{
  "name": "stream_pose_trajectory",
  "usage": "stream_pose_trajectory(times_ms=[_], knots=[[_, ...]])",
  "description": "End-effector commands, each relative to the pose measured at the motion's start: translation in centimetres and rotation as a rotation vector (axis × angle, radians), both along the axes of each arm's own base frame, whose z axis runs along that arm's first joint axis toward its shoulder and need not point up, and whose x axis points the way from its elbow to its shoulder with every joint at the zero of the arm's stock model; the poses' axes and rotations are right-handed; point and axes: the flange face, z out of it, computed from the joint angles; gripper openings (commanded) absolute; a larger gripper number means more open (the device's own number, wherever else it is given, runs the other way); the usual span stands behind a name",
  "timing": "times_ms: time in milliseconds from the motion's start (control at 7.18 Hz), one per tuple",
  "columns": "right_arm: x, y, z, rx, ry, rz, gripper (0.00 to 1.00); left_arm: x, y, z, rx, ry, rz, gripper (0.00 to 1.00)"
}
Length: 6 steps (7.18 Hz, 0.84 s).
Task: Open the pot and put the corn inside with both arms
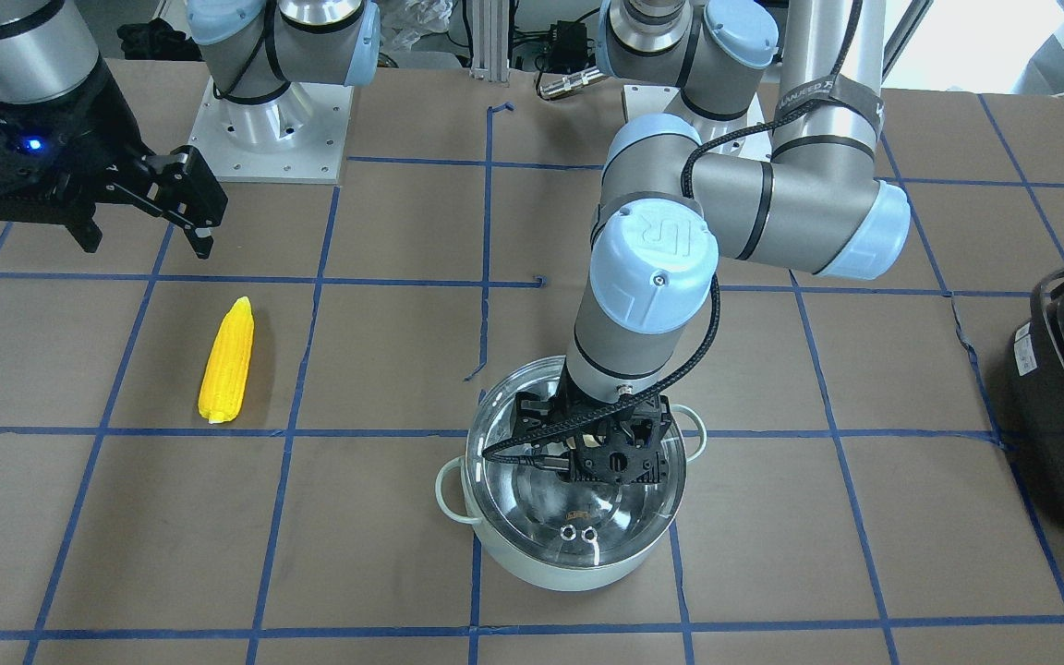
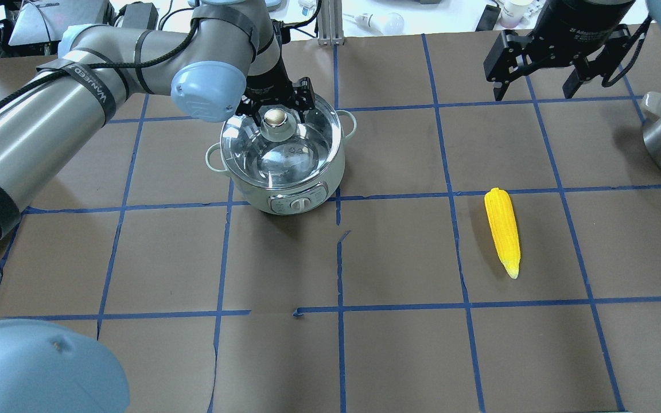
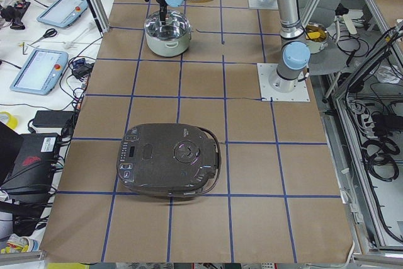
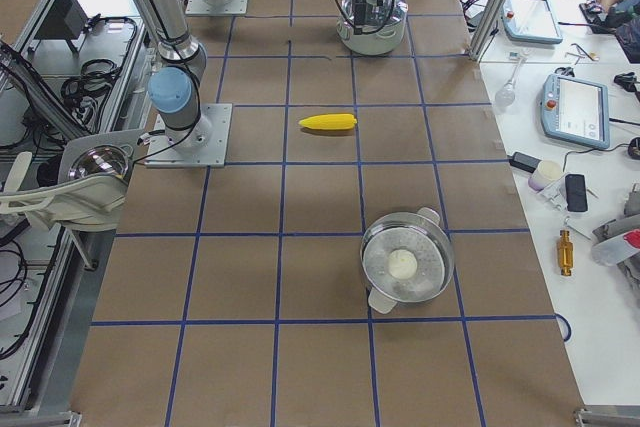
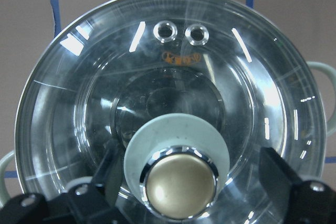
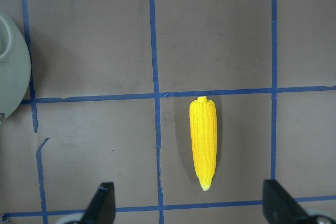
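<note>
Atop pot (image 2: 302,189), likely slick, fragile glass lid (image 5: 173,77): pinch knob (image 5: 181,183), with left gripper (image 2: 276,106) spread astride it. With right gripper (image 2: 536,92), likewise spread, grasp stiff corn (image 2: 502,229) mid-cob.

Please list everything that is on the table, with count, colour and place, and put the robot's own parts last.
pot: one, pale mint green, table's left half in the overhead view
glass lid: one, clear, on the pot
corn: one, yellow, lying on the right half, apart from the pot
black appliance: one, glossy black, table's end on the robot's left
steel pot: one, silver, open, end on the robot's right
table: one, brown, blue tape grid
left gripper: one, black, open, straddling the lid's knob
right gripper: one, black, open, high above the corn's area
</note>
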Motion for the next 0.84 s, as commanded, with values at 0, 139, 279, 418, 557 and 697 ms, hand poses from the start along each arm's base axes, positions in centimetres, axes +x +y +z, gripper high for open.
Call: stream_pose_trajectory(times_ms=[0,139,279,418,557,697], knots=[[-0.02,0.00,0.00,0.000,0.000,0.000,1.00,0.00,0.00,0.30,-0.002,-0.001,-0.003,0.71],[0.06,0.01,0.00,0.000,0.000,0.000,1.00,0.02,0.06,0.03,0.005,-0.002,-0.001,0.67],[0.06,0.01,0.00,0.000,0.000,0.000,1.00,0.01,0.18,0.12,0.008,0.001,0.000,0.59],[0.06,0.01,0.00,0.000,0.000,0.001,1.00,0.01,0.20,0.27,0.008,0.001,0.000,0.56],[0.06,0.01,0.00,0.000,0.000,0.000,1.00,0.04,0.25,0.47,0.004,0.000,-0.002,0.50],[0.06,0.01,0.00,0.000,0.000,0.000,1.00,0.09,0.43,0.71,0.002,-0.002,-0.012,0.41]])
